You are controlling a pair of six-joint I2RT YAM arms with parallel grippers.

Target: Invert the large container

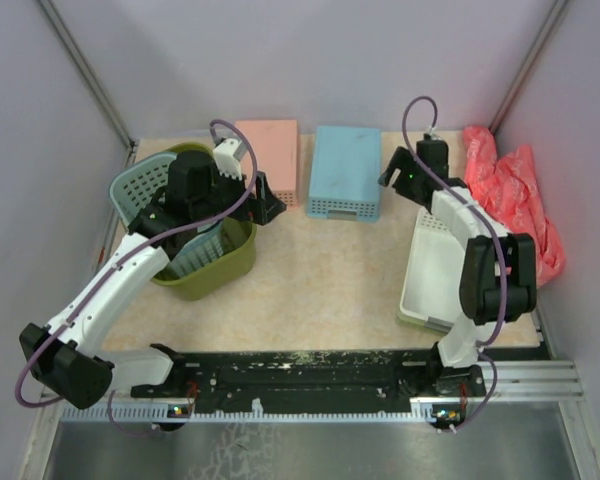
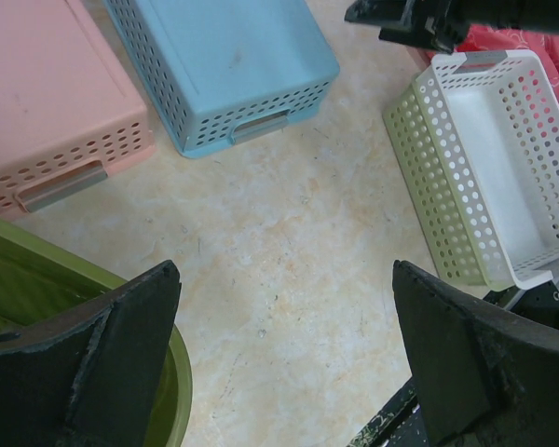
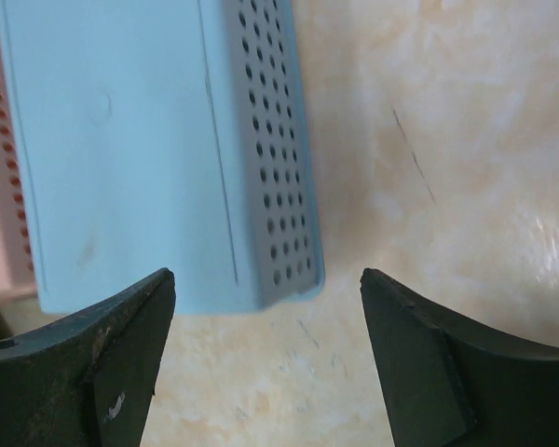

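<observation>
The large container, an olive-green basket [image 1: 216,270], stands open side up at the left of the table. Its rim shows at the lower left of the left wrist view [image 2: 37,270]. My left gripper [image 1: 265,200] is over the basket's far right rim. It is open and empty, with bare table between the fingers [image 2: 285,279], and the left finger overlaps the green rim. My right gripper [image 1: 392,172] is open and empty [image 3: 266,279] above the table, just right of the blue tray.
A teal perforated basket [image 1: 140,185] lies tilted inside the olive one. A pink tray [image 1: 270,150] and a blue tray [image 1: 346,170] lie upside down at the back. A white perforated basket [image 1: 435,265] sits at the right, beside a red bag [image 1: 515,195].
</observation>
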